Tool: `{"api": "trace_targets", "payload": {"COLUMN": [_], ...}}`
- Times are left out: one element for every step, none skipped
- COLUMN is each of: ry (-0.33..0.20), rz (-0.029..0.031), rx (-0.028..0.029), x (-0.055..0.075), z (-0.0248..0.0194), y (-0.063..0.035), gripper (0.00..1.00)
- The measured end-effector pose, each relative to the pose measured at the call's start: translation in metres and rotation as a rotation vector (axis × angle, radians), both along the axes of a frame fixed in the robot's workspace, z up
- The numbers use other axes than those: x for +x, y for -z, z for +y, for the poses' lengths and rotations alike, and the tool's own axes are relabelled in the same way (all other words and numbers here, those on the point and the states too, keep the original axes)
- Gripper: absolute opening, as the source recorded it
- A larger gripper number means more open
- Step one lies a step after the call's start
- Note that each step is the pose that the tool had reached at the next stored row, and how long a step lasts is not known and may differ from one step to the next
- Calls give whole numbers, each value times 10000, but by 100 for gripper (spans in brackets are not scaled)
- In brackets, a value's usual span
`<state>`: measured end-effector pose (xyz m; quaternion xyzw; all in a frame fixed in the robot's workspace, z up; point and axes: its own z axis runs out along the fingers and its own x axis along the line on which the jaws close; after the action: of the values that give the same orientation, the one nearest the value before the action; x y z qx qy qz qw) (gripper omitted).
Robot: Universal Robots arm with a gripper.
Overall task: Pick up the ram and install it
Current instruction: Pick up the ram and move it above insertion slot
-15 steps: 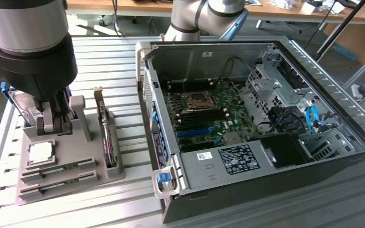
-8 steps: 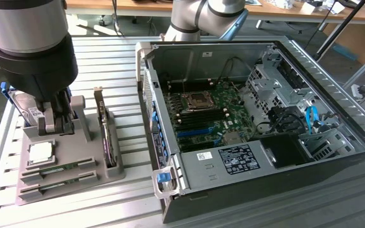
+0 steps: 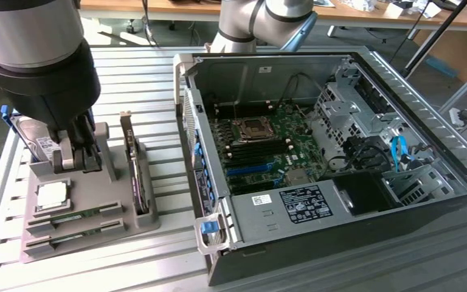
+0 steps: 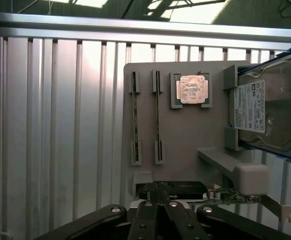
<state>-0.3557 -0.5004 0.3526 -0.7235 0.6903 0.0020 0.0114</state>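
Pincer [image 4: 158, 192], closed and empty, points straight down over the gray holder [image 4: 185, 135].

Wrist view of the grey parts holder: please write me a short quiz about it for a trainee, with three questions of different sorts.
1. True or false: both long thin green RAM sticks sit in their slots on the grey plastic holder.
2. What lies in the square pocket beside the sticks?
A. a square silver processor chip
B. a round fan
C. a coin battery
3. Is the black gripper open or shut, and does it hold a stick?

Key: 1 true; 2 A; 3 shut, holding no stick.
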Motion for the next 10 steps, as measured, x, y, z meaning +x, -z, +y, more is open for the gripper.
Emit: {"api": "trace_targets", "payload": {"ry": [-5,-21,-48,-75,-93,-100,-110,-119,-126,-138], "rz": [0,0,-1,1,0,-1,0,-1,-2,0], "rx": [0,-1,1,0,2,5,6,8,9,9], "x": [-1,-4,-14,-29,-53,-66,-81,-99,-108,-118], "z": [0,0,0,0,0,0,0,0,0,-1], "y": [0,-1,5,11,26,34,44,57,66,78], "gripper": [11,11,11,11,11,11,11,11,11,11]}}
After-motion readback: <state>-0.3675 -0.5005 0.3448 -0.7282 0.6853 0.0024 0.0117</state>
